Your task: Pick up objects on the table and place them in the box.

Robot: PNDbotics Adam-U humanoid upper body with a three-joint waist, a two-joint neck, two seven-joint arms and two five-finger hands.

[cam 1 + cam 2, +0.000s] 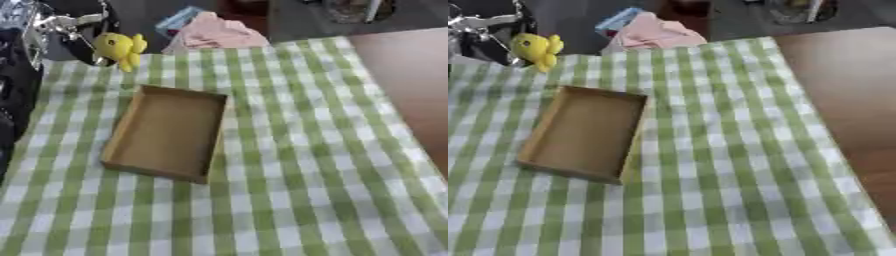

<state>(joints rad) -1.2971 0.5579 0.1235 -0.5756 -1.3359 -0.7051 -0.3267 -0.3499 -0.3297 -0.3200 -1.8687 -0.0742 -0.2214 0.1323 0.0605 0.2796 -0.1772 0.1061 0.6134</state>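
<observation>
While clamped on yellow toy (120, 48) at far left, left hand (74, 30) risks clipping box (166, 132) far wall, spilling toy onto checked cloth (306, 175).

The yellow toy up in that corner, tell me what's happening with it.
The robot's left hand has the yellow toy in its fingers, held above the far left of the green checked tablecloth. The cardboard box sits open and empty just below it. A pink cloth lies at the table's far edge. The right hand is out of view.
</observation>
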